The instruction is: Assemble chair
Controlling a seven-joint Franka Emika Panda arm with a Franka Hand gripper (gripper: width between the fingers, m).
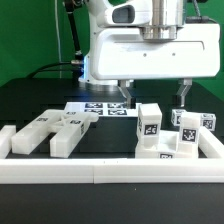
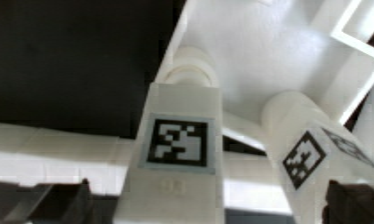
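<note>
A long white border rail (image 1: 100, 170) runs across the black surface (image 1: 40, 100) and turns up the side at the exterior view's right, cutting off the feet of the closest parts. Just behind it the chair pieces (image 1: 70, 128) sit in two loose groups. Low bars (image 1: 40, 133) lie side by side toward the near corner at the exterior view's left. Several upright tagged blocks (image 1: 150, 126) crowd the near corner at the exterior view's right, the front ones partly covering those behind. Farther back, around mid-surface, the marker board (image 1: 100, 108) lies flat, its near edge partly hidden by the low bars. Above and behind the upright blocks hangs the gripper (image 1: 155, 97), spread wide and holding nothing, its dark fingers (image 1: 124, 93) clear of every part. The bulky white arm (image 1: 150, 45) fills the far background in front of a green backdrop (image 1: 25, 40). The wrist view shows two tagged white posts (image 2: 179, 130) standing close together, with bare black surface to one side of them.
</note>
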